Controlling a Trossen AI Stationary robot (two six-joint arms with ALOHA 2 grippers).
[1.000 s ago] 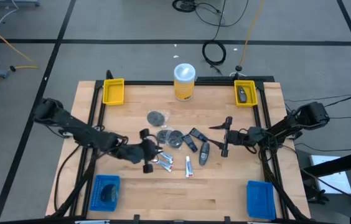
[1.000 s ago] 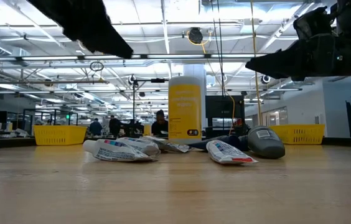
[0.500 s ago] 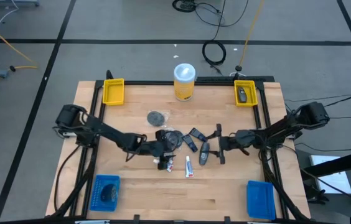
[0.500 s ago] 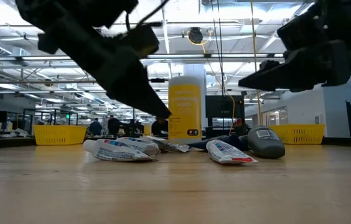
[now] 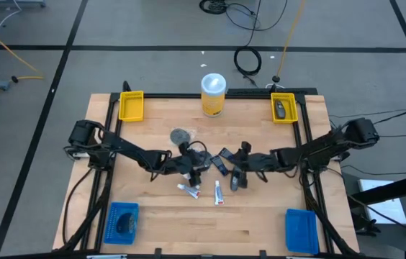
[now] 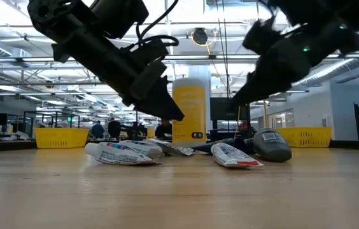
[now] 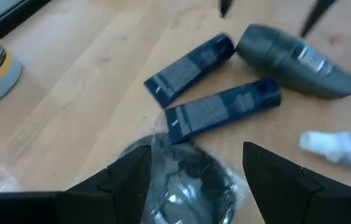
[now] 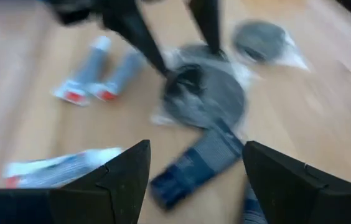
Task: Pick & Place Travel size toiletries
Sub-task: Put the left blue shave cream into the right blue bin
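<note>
At the middle of the surface [image 5: 260, 216] my left gripper [image 5: 197, 167] hangs, jaws released, over a wrapped disc [image 7: 185, 186]. My right gripper [image 5: 240, 162], jaws released, hovers above two dark tubes [image 7: 222, 109] lying parallel. The low view shows white tubes [image 6: 123, 152] lying flat.

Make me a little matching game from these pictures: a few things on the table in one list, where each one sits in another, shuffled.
Things:
1. yellow canister
2. left gripper
3. right gripper
4. blue bins

Places:
A. near corners of the table
B. over a wrapped dark disc
C. far edge, middle
D. over the dark grey oblong pieces

Pairs: 1-C, 2-B, 3-D, 4-A
</note>
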